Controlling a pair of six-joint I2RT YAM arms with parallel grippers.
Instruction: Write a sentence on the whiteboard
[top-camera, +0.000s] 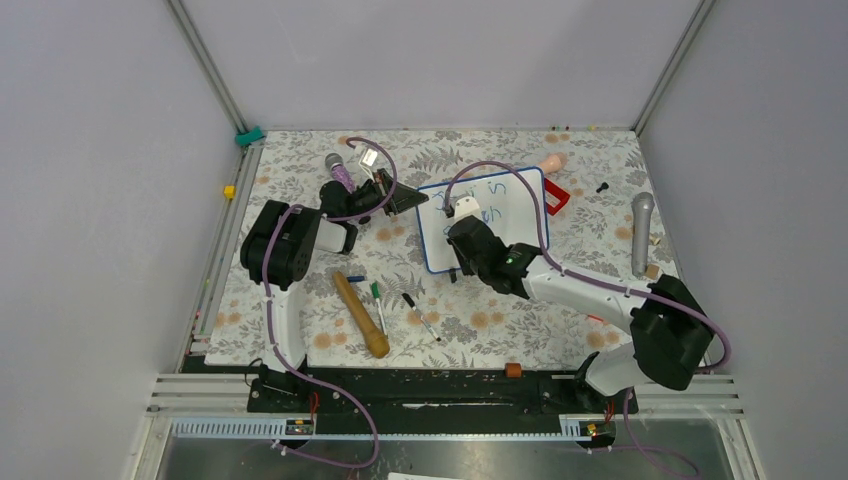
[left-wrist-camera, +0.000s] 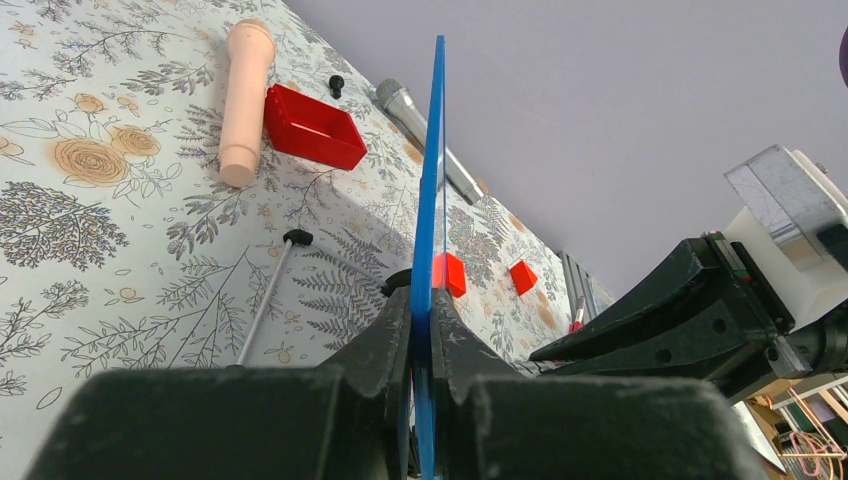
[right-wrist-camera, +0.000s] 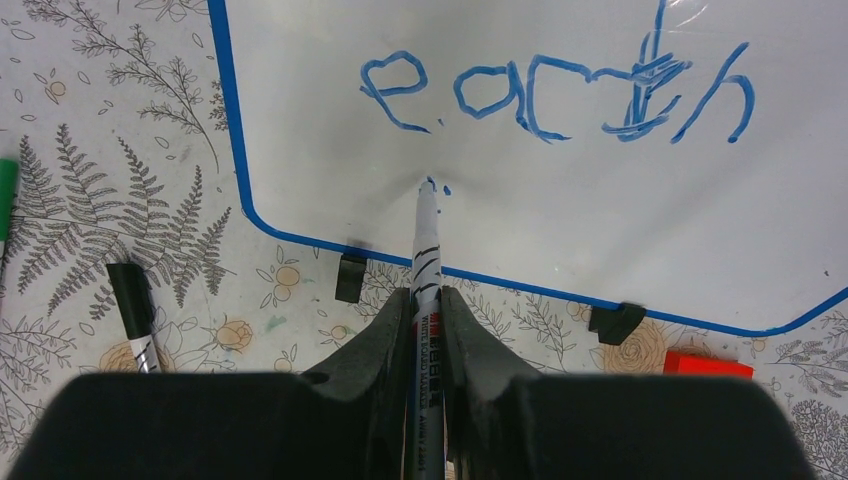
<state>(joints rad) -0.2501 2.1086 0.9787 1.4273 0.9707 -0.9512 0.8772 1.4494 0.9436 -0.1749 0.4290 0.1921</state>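
On the table's (top-camera: 300, 320) far middle, seen from above, the whiteboard (top-camera: 515, 215) sits with faint writing, perhaps two lines. The left wrist view shows the left gripper (left-wrist-camera: 420, 335) pinching its blue left edge. In the right wrist view, the right gripper (right-wrist-camera: 427, 305) clamps a marker (right-wrist-camera: 427, 240), its tip touching the board just below the sentence (right-wrist-camera: 550, 95), which reads "earth".

A robot lab cell: grey walls (top-camera: 90, 200) on aluminium posts (top-camera: 208, 62) box in a table (top-camera: 480, 330) with two bolted arms (top-camera: 280, 250).

A marker (right-wrist-camera: 426, 260), tip on the whiteboard (right-wrist-camera: 600, 220) just under the sentence's (right-wrist-camera: 556, 96) blue "earth", barrel between the right fingers (right-wrist-camera: 385, 340).
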